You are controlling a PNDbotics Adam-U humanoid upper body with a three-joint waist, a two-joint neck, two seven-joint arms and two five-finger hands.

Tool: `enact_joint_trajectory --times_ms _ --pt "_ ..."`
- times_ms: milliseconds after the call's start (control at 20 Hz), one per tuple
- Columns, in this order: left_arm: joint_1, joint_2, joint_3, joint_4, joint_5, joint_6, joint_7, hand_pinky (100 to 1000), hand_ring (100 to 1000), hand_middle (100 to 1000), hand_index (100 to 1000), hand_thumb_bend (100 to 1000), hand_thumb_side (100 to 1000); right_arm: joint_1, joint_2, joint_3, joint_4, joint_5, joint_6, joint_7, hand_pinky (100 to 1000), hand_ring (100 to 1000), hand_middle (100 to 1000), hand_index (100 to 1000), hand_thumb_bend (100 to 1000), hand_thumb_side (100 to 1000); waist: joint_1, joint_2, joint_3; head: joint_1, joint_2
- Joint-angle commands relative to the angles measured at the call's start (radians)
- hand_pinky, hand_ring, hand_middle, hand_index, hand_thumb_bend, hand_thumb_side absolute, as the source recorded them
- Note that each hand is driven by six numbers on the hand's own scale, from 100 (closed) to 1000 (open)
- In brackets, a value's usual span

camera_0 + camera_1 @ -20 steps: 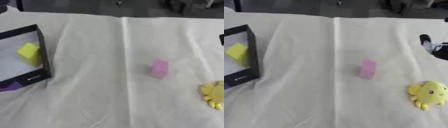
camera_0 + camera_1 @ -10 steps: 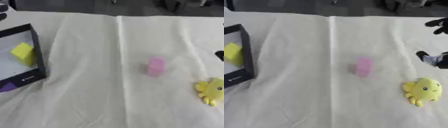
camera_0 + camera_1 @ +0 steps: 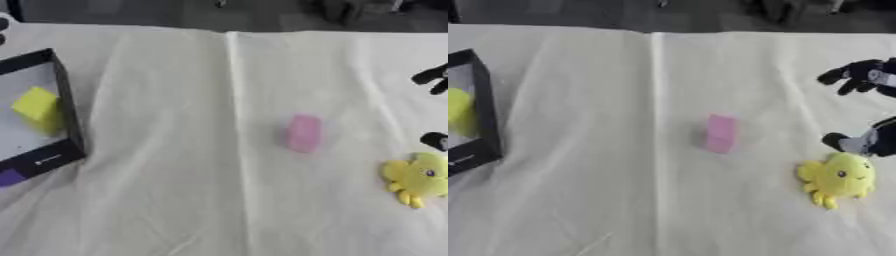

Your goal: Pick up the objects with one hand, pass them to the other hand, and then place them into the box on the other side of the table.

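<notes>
A yellow octopus plush [image 3: 837, 177] lies on the white cloth near the right edge. My right hand [image 3: 866, 76] reaches in from the right, open: its fingers spread above the plush and its thumb [image 3: 849, 143] hangs just over the plush's top. The thumb does not touch it. A pink block [image 3: 720, 133] stands alone in the middle of the table. At the left edge sits the black box [image 3: 68, 125], with a yellow block [image 3: 37, 106] inside it.
A purple thing [image 3: 10, 177] pokes out by the near corner of the box. A fold line [image 3: 234, 100] runs down the cloth from the far edge. Dark shapes stand beyond the far edge of the table.
My right hand has come further in from the right edge and dropped lower, its thumb now close over the yellow plush. The view has shifted a little; the blocks and box stay put.
</notes>
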State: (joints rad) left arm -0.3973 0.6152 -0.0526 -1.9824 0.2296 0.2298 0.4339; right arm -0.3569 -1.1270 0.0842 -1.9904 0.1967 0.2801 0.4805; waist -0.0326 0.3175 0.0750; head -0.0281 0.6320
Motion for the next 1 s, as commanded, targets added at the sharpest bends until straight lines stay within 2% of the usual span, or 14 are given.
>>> enact_joint_trajectory --times_ms 50,250,600,750,1000 --pt "-0.012 0.013 -0.001 -0.018 -0.002 0.008 -0.002 889 810 808 835 100 788 -0.039 -0.059 0.030 -0.010 -0.045 0.070 -0.049 862 828 874 941 410 260 -0.001 -0.025 0.004 -0.009 0.006" --pt "-0.016 0.010 -0.006 -0.018 0.005 0.021 0.002 888 809 803 832 100 787 -0.125 -0.055 0.109 -0.010 -0.084 0.156 -0.046 858 827 872 943 423 271 -0.004 -0.027 0.014 -0.017 0.005" --pt "-0.019 0.012 -0.009 -0.018 0.008 0.033 0.009 887 806 799 827 100 787 -0.246 -0.033 0.227 -0.010 -0.128 0.218 0.008 851 822 875 951 433 261 -0.013 -0.029 0.026 -0.021 0.008" --pt "-0.018 0.011 -0.012 -0.018 0.010 0.039 0.009 887 807 799 826 100 788 -0.288 -0.026 0.281 -0.010 -0.161 0.252 -0.023 841 811 878 953 443 256 -0.017 -0.029 0.030 -0.016 0.010" --pt "-0.019 0.013 -0.016 -0.018 0.008 0.041 0.006 887 807 799 826 100 786 -0.370 0.008 0.372 -0.010 -0.221 0.350 -0.104 818 785 874 954 440 278 -0.018 -0.031 0.033 -0.014 0.013"
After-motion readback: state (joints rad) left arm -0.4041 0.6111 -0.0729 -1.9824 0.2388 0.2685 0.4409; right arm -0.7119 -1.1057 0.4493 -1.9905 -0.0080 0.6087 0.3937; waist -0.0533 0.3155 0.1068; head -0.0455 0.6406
